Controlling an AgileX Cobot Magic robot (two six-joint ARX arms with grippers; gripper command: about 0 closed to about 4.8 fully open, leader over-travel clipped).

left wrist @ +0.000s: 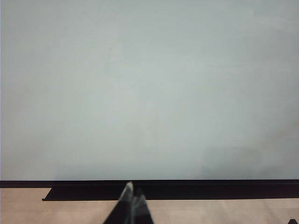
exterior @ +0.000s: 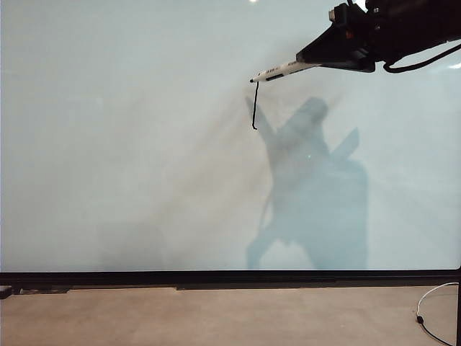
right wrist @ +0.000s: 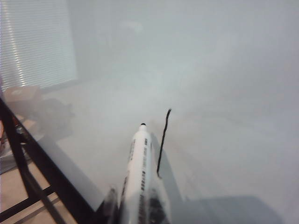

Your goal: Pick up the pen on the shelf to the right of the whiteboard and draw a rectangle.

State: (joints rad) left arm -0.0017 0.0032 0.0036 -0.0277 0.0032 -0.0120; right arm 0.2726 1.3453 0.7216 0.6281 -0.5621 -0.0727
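Note:
The whiteboard fills the exterior view, and it also fills the left wrist view and the right wrist view. My right gripper reaches in from the upper right, shut on the white pen. Its dark tip sits just left of the top end of a short, near-vertical black stroke. I cannot tell whether the tip touches the board. The right wrist view shows the pen between the right gripper's jaws, beside the stroke. No rectangle shows. The shelf is out of view. My left gripper is shut, low before the board's black frame.
A black bottom frame edges the board above the tan floor. A white cable lies on the floor at the right. The arm's shadow falls on the board. A black stand and blinds show in the right wrist view.

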